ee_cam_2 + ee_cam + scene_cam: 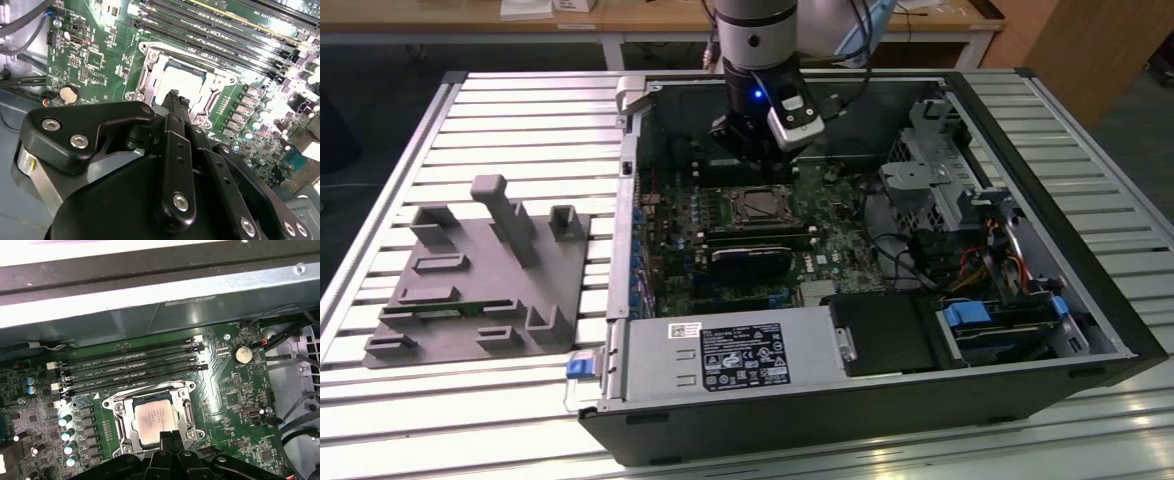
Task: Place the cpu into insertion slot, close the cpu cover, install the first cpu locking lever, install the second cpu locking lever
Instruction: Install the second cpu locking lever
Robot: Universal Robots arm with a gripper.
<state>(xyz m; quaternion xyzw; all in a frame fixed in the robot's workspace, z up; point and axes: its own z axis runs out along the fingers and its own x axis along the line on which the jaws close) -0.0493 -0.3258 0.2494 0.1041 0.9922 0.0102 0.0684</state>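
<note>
The cpu [156, 421] lies flat in the insertion slot [761, 205], its pale silver face up. The cpu cover [120, 420] is a metal frame lying down around it, with the cpu showing through its window. In the second wrist view the cpu [182, 82] and the cover [150, 55] sit just beyond my fingertips. My gripper [171, 437] hovers over the socket's near edge with its black fingers pressed together and nothing between them. In the exterior view my gripper [744, 158] hangs inside the open computer case, just behind the socket.
Long black memory slots [130, 371] run beside the socket, and a coin battery [242, 354] sits on the green board. A black card [747, 262] lies in front of the socket. A power supply [727, 355], cables and drive cage [987, 250] fill the case. A grey fixture [480, 270] stands at the exterior view's left.
</note>
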